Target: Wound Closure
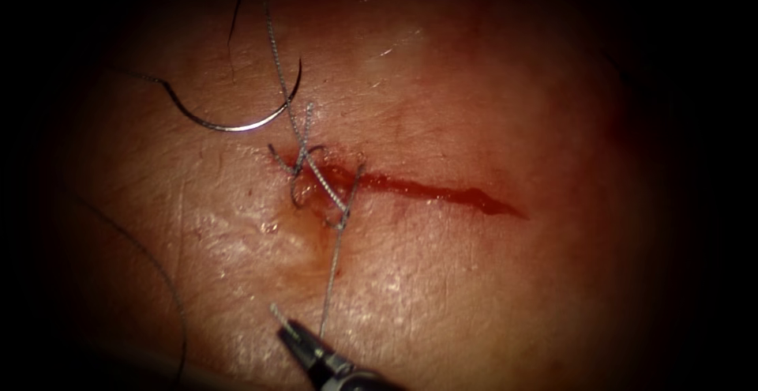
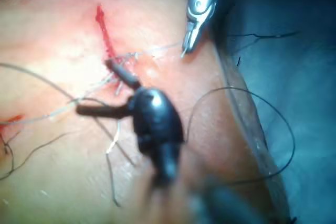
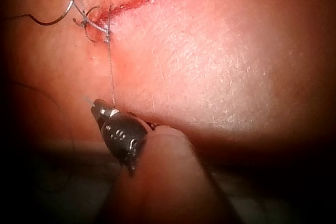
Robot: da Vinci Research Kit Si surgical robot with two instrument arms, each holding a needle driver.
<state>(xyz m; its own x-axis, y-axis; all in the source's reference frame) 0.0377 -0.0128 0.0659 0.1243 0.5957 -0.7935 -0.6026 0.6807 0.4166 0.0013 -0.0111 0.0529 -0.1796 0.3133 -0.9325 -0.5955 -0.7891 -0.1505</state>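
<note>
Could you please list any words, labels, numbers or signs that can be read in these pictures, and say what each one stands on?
None: no readable text on anything.
The right tool, its fingers shut on the thread below the cut, carries no marking.
The left tool, holding nothing, is plain dark.
The needle, lying free on the tissue above the cut's left end, bears nothing legible.

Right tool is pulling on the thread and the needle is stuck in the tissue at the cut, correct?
Not quite. The right end effector is shut on the thread, but the needle lies free on the tissue, to the upper left of the cut, as the endoscope view shows.
</note>
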